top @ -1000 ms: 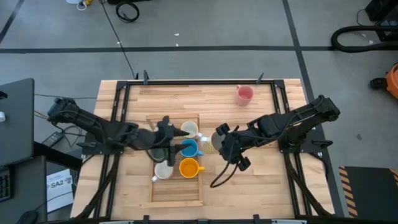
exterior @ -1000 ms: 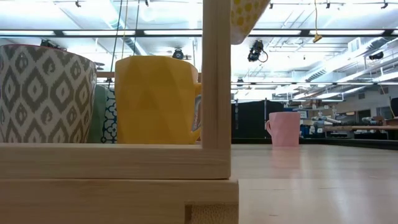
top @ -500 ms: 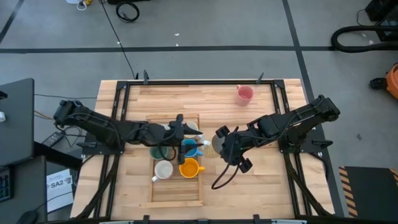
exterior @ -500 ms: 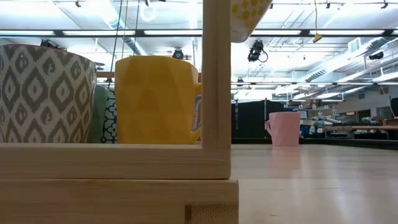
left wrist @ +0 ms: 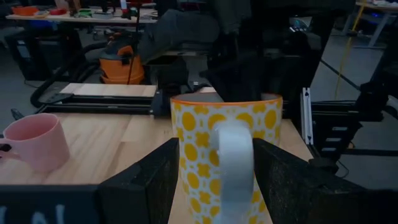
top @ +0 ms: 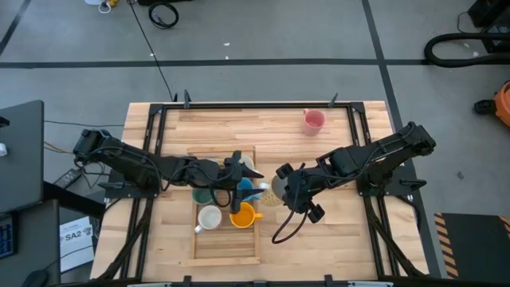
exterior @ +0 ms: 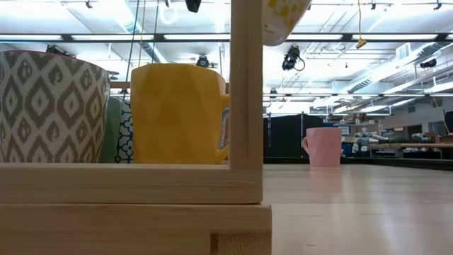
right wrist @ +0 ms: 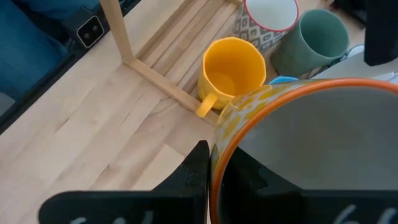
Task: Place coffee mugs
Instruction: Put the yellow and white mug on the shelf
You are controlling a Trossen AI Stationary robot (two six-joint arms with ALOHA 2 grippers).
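Beside the wooden slatted tray, right gripper clamps a yellow-patterned white ceramic mug, lifted by the tray's right edge. Left gripper faces its handle, fingers spread either side. Orange-yellow mug, patterned white mug, teal mug sit in tray. Pink mug stands well apart.

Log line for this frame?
right gripper: holds yellow-patterned mug aloft beside tray | left gripper: open, facing it | pink mug: apart on table

Seven mugs; two arms
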